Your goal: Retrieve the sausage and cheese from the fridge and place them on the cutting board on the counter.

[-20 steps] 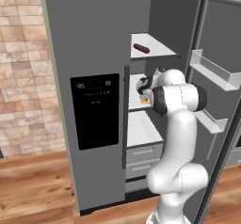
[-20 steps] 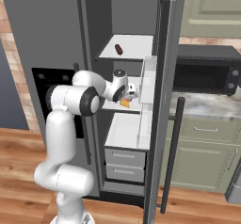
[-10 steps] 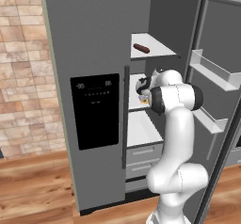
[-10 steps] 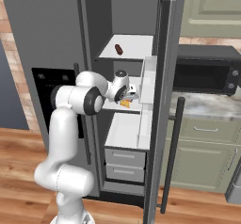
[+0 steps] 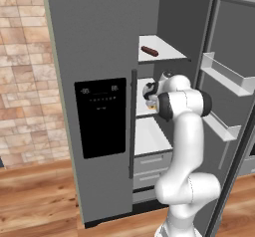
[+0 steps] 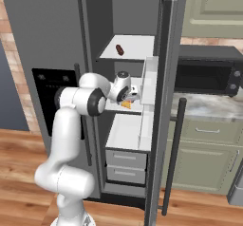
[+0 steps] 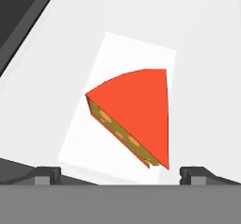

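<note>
Grey, tall two-door fridge [image 5: 94, 57] stands with its right door swung open; black dispenser panel [image 5: 100, 116] sits on the shut left door. White shelves inside are visible in both base views.

Top shelf [image 6: 135, 49]: short dark reddish-brown cylindrical sausage [image 5: 149, 51] lies flat on it, alone, well above the arm.

Middle shelf [image 7: 202, 53]: small yellow-orange cheese wedge with holes and a red face [image 7: 136, 112] rests on the white surface. In the hand view the red face is turned towards the camera and the holed yellow side runs along its lower left edge. From the right base view a bit of the orange wedge [image 6: 126, 104] shows just below and beside the hand.

White arm with dark joints reaches into the fridge at middle-shelf height. Hand [image 7: 120, 173] is just in front of the cheese, fingers spread wide apart: one dark fingertip [image 7: 46, 173] stands to the left of the wedge, the other to the right, and the wedge's near corner lies between them. No contact with the cheese is discernible; nothing is held. In the left base view the hand [image 5: 149, 94] is to the right of the fridge's centre post.

Grey-white marbled stone counter [image 6: 209, 107] over pale grey-green cabinets stands to the right of the fridge, with a black microwave [image 6: 206, 70] on it.
</note>
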